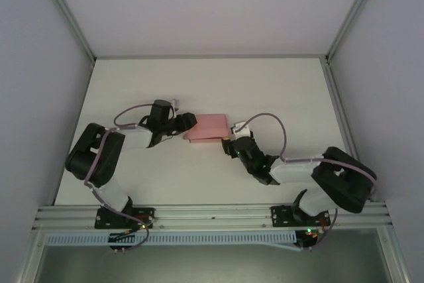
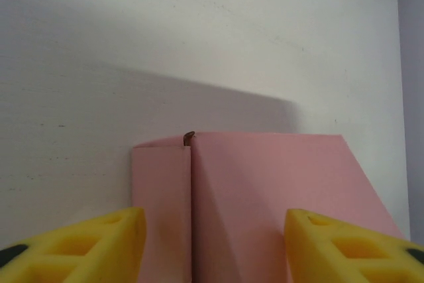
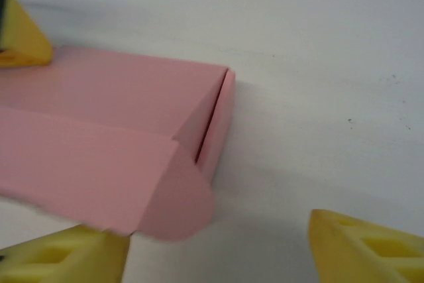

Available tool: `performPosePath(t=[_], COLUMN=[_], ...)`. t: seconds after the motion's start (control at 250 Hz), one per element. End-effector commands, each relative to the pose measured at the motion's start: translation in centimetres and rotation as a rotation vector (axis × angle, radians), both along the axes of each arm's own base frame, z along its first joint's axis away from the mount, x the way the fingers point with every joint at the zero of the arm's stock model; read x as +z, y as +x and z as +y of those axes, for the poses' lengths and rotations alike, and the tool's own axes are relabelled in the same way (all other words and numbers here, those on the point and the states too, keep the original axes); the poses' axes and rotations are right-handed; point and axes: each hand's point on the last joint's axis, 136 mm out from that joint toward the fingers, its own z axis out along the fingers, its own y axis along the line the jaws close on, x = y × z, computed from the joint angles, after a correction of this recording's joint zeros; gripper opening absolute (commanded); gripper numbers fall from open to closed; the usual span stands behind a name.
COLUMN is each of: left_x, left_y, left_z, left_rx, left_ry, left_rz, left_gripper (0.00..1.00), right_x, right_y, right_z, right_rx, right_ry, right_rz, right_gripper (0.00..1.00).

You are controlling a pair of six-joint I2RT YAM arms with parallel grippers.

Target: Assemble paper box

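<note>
Surface: A bare white table (image 1: 132,84) filled the workspace, with a soft shadow lying across it beyond the box in the left wrist view.
Room: Pale grey walls (image 1: 40,64) closed in the table on the left, right and far sides, with slim metal posts at the far corners. A silver metal rail (image 1: 212,215) ran along the near edge and carried both arm bases.
Paper box: The pink paper box (image 1: 207,127) lay low on the table near its middle, between the two grippers. Up close, a narrow panel (image 2: 161,210) sat on the left of a straight seam and a wider panel on the right. A rounded tab (image 3: 180,211) stuck out at one corner.
Left arm: The left arm (image 1: 99,154) rose from its base at the near left, bent sharply and reached right toward the box, a purple cable (image 1: 129,112) looping over it.
Left gripper: The left gripper (image 1: 189,122) was at the box's left edge, yellow fingers (image 2: 79,246) spread wide and released, pink card showing between them.
Right arm: The right arm (image 1: 331,180) folded low from the near right and reached left toward the box.
Right gripper: The right gripper (image 1: 228,142) was at the box's near right corner, also spread and unclenched. One yellow finger (image 3: 66,256) was just beside the box's edge and the other stood well apart over bare table.
</note>
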Motion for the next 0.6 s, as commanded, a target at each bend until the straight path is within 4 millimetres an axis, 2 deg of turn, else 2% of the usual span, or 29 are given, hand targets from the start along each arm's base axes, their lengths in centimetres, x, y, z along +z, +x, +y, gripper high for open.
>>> performPosePath(t=[0.0, 0.08, 0.172, 0.264, 0.415, 0.519, 0.595], left_x=[-1.6, -1.6, -1.7, -1.8, -2.1, -2.0, -2.0], left_y=[-0.6, -0.6, -0.7, -0.7, -0.9, -0.9, -0.9], left_z=[0.4, 0.5, 0.6, 0.6, 0.7, 0.7, 0.7], left_rx=[-0.011, -0.014, -0.020, -0.026, -0.032, -0.033, -0.035], left_ry=[0.019, 0.026, 0.035, 0.040, 0.045, 0.043, 0.044], left_rz=[0.031, 0.026, 0.015, 0.009, 0.007, 0.000, 0.001], left_gripper=[0.51, 0.50, 0.47, 0.44, 0.44, 0.44, 0.44], right_x=[-1.6, -0.8, 1.3, 3.2, 5.2, 4.1, 2.6], right_y=[-2.6, -2.9, -2.6, -1.1, 1.5, 3.4, 4.9], right_z=[-0.5, -1.3, -1.2, -2.1, -0.2, 1.5, 2.3], right_rx=[0.075, 0.037, 0.021, -0.100, -0.104, -0.081, -0.083], right_ry=[-0.016, 0.023, 0.091, 0.206, 0.370, 0.313, 0.265], right_rz=[0.116, 0.137, 0.130, 0.148, 0.284, 0.355, 0.416], right_gripper=[0.84, 1.00, 1.00, 1.00, 1.00, 1.00, 0.96])
